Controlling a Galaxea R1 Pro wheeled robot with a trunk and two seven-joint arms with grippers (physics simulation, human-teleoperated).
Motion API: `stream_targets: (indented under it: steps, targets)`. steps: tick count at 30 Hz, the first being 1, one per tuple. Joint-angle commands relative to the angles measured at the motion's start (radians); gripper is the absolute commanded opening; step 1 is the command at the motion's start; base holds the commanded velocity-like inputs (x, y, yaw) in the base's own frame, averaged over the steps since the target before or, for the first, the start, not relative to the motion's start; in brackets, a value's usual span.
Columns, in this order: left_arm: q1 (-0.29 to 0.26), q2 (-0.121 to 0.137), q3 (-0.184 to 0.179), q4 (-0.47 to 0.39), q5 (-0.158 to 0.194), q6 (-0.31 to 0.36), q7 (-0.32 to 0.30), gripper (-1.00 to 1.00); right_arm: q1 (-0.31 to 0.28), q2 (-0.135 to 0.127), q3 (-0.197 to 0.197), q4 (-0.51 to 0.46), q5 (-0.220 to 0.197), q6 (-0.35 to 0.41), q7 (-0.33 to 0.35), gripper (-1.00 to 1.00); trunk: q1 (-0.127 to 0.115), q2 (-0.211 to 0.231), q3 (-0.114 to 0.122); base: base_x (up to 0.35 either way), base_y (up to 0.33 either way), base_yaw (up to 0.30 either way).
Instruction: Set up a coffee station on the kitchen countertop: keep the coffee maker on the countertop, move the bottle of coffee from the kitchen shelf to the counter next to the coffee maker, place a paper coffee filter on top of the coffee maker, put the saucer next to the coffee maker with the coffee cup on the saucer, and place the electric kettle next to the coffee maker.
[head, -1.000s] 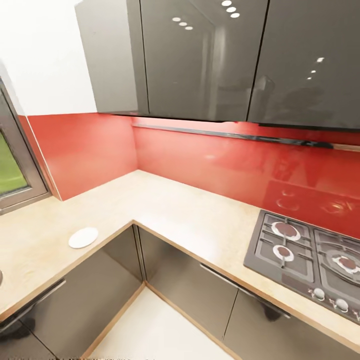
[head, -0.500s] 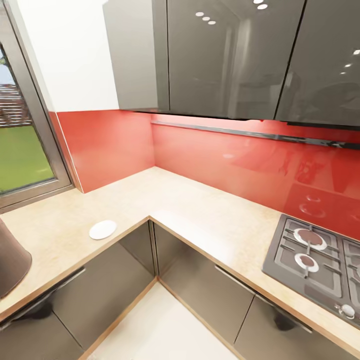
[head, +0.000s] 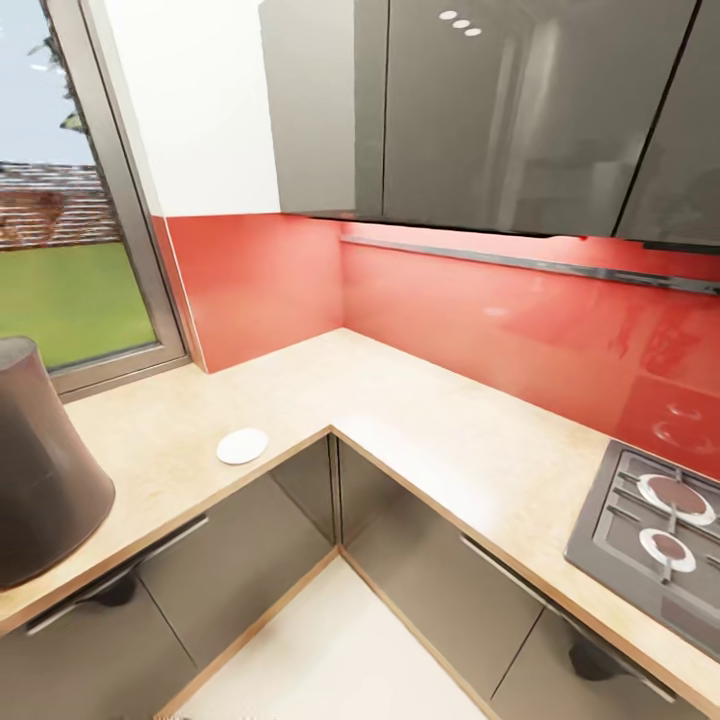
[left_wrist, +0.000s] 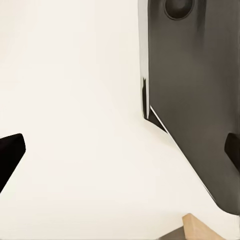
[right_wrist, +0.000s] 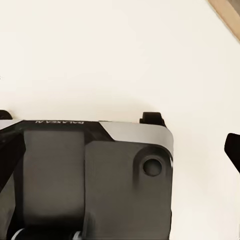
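A: On the L-shaped counter (head: 430, 420), what is listed?

B: Item one: a small white round saucer (head: 242, 446), lying flat near the inner corner of the front edge. Item two: a large dark tapered vessel (head: 45, 470) at the left edge of the head view, standing on the counter, well apart from the saucer. It is cut off by the frame, so I cannot tell what it is.

A: And to the right?

B: Gas hob (head: 655, 525), set into the counter, two burners showing. Behind it, a red glossy backsplash (head: 480, 320) running along both walls.

A: Above?

B: Dark glossy wall cabinets (head: 500, 110), doors shut. A window (head: 70, 260) on the left wall, with grass and a brick wall outside. Below the counter, grey cabinets (head: 420, 560) with long handles, and pale floor (head: 330, 650) between them.

A: Grippers?

B: Left gripper (left_wrist: 122, 150): seen from its wrist camera, dark fingertips (left_wrist: 10, 152) at opposite edges of the picture, spread wide, nothing between them. It hangs over pale floor beside the robot's dark body (left_wrist: 195, 100).

A: Right?

B: Right gripper (right_wrist: 120, 150): fingertips (right_wrist: 233, 147) likewise at opposite edges, spread wide and empty, above the robot's dark base (right_wrist: 90, 180) and pale floor.
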Motion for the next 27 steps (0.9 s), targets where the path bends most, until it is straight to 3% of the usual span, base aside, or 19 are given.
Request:
stream_targets:
  steps: [1, 27]
  targets:
    - [-0.001, 0.0, -0.008, 0.0, 0.007, -0.003, 0.002, 1.0, 0.0, 0.0, 0.008, -0.002, -0.009, 0.005, -0.001, 1.0, 0.001, -0.002, -0.003, 0.0, 0.0, 0.229]
    - [-0.002, 0.0, -0.008, -0.001, 0.007, -0.003, 0.002, 1.0, 0.0, 0.005, 0.008, -0.003, -0.011, 0.005, -0.001, 1.0, 0.001, -0.002, -0.021, 0.0, 0.0, 0.242]
